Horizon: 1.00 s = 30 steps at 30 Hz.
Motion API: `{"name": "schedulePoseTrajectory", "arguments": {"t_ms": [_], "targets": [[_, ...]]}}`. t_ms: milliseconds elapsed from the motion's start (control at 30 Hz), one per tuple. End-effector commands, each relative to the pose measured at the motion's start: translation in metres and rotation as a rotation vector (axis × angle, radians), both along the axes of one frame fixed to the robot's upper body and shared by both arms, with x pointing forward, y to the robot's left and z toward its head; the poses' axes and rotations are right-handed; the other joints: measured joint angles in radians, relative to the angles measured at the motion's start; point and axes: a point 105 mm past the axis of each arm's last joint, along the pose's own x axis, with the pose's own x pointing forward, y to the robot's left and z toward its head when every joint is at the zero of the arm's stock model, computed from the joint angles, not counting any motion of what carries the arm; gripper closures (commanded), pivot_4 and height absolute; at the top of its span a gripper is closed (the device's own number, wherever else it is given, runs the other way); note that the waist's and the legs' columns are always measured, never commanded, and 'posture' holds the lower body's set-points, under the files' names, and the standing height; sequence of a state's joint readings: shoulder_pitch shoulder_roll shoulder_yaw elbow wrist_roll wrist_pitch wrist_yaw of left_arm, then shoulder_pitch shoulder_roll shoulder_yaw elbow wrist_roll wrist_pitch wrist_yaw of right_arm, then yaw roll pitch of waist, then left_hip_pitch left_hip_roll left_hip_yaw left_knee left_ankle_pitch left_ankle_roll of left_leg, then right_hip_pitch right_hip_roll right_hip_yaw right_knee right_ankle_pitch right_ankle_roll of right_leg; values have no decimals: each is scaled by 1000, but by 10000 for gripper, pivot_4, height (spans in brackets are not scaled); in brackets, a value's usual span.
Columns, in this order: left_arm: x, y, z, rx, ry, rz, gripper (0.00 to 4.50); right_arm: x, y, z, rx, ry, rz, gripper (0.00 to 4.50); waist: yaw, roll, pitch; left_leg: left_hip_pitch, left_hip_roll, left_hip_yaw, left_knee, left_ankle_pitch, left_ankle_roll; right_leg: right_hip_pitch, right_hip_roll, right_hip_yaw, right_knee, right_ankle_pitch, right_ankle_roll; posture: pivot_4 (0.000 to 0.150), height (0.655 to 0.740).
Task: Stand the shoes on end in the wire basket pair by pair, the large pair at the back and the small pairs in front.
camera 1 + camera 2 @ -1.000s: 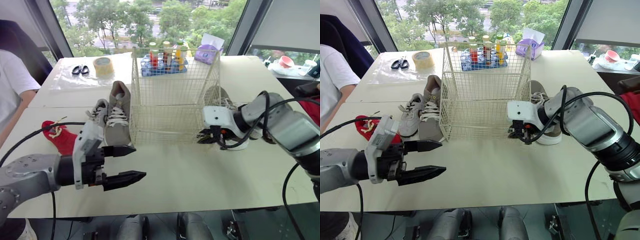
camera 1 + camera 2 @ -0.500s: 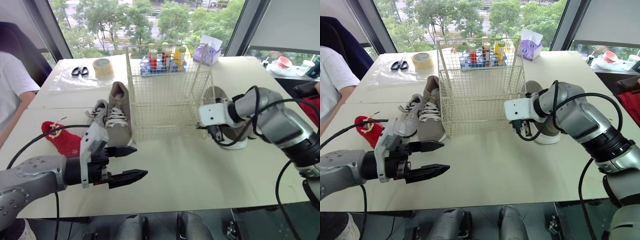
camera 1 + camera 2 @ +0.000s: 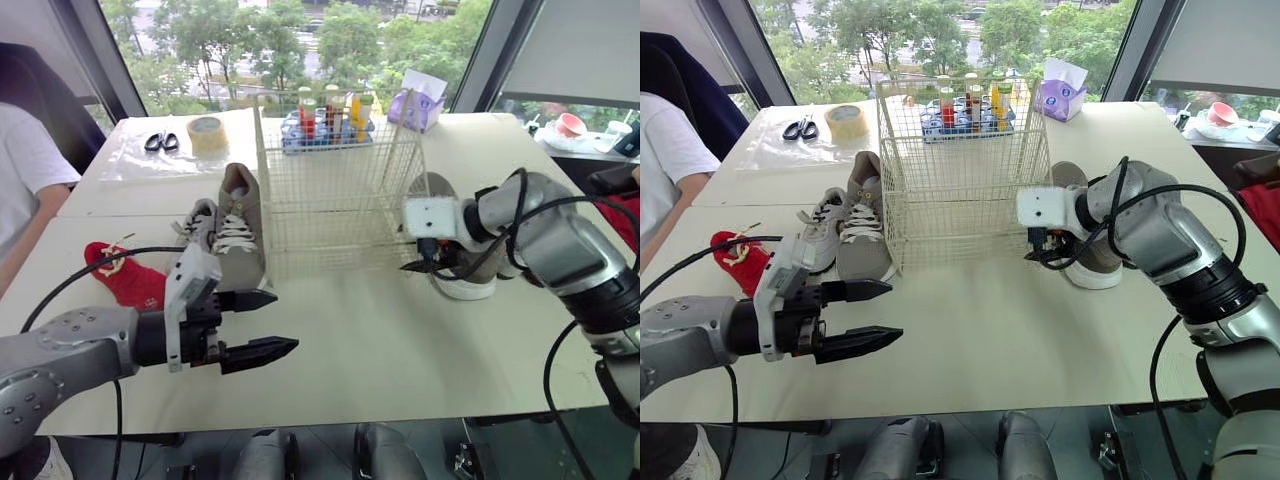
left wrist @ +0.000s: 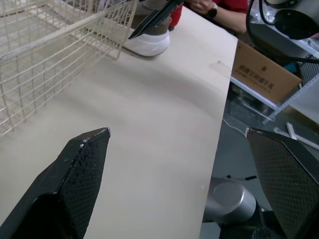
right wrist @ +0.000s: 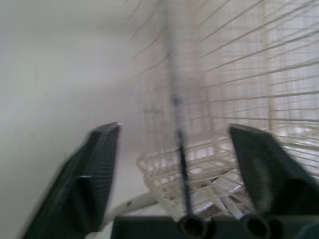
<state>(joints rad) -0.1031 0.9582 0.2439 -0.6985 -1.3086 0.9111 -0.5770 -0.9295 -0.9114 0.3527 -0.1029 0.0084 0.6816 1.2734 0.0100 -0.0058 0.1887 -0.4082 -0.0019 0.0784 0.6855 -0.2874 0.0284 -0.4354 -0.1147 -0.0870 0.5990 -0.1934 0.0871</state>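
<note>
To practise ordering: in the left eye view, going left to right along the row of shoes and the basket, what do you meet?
Small red shoe → small white shoe → large grey shoe → wire basket → grey shoe with white sole.

A: Where's the wire basket (image 3: 335,190)?
B: Mid-table (image 3: 400,340). Crate of bottles (image 3: 325,120) right behind it, tissue pack (image 3: 420,95) behind and to the right.
A: Shoes?
B: Large shoe (image 3: 238,235) just beside the basket's left wall, small shoe (image 3: 198,222) on its left. Another shoe (image 3: 455,250) just right of the basket. Sock-like item (image 3: 125,278) further left, nearer the front edge.
A: Grippers?
B: Left gripper (image 3: 285,321) over the table, in front of the left-side shoes. Right gripper (image 3: 420,264) at the basket's front right corner, between basket and right-side shoe.
A: Back left?
B: Tape roll (image 3: 207,130), scissors (image 3: 160,141) left of it. Person (image 3: 25,170) at the left edge.
</note>
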Motion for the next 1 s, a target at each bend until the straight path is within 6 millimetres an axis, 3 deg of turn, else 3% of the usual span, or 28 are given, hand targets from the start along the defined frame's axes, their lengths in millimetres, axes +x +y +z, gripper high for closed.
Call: {"name": "schedulePoseTrajectory", "arguments": {"t_ms": [33, 167, 233, 300, 433, 533, 667, 833, 1000], "targets": [[3, -3, 5, -33, -15, 0, 0, -14, -3, 68, 227, -89, -47, 7145, 0, 0, 0, 0, 0, 0, 0, 0, 0, 0, 0, 0, 0, 0, 0, 1500, 7400], [13, -12, 10, -219, 28, 46, 0, -23, -17, 108, 520, -183, -113, 7145, 3, -1, -1, 0, 0, -2, 0, -1, 1, 2, 0, 0, -1, 0, 0, 1500, 7400], [14, -22, 2, -273, 53, 63, 0, -12, -34, 129, 780, -275, -227, 1861, -2, -2, -1, 1, -1, -1, 0, -1, 2, 3, -3, 0, -1, 0, 0, 1500, 7400], [11, -29, -4, -277, 59, 60, 0, -9, -52, 131, 906, -319, -302, 410, -1, -3, -2, 1, -1, 0, 0, -1, 2, 3, -3, 1, -1, 1, -1, 1500, 7400], [4, -38, -15, -205, 5, 66, 0, -19, -108, 78, 791, -482, -572, 410, 26, -4, -3, 0, -1, -2, -1, -1, 2, 4, -2, -3, -1, 1, -1, 1500, 7400], [2, -40, -21, -175, 7, 49, 0, -29, -130, 37, 785, -441, -717, 410, 29, 1, -4, 0, -2, 0, -1, -2, 3, 3, -2, -1, -2, 1, 0, 1500, 7400], [-4, -42, -35, -115, 23, 5, 0, -41, -135, -8, 904, -354, -840, 410, 12, 6, -6, 2, -1, 2, -1, -2, 4, 3, -1, 1, -2, 1, 0, 1500, 7400], [-5, -43, -38, -119, 39, -14, 0, -41, -126, -36, 923, -296, -864, 410, -1, 9, -7, 5, 1, 0, -1, -4, 8, 4, 2, 2, 0, -1, -4, 1500, 7400], [-6, -42, -44, -97, 48, -16, 0, -26, -117, -50, 970, -262, -880, 410, -4, 9, -7, 5, 2, 0, -1, -3, 8, 5, 3, 2, 1, -1, -4, 1500, 7400]]}}
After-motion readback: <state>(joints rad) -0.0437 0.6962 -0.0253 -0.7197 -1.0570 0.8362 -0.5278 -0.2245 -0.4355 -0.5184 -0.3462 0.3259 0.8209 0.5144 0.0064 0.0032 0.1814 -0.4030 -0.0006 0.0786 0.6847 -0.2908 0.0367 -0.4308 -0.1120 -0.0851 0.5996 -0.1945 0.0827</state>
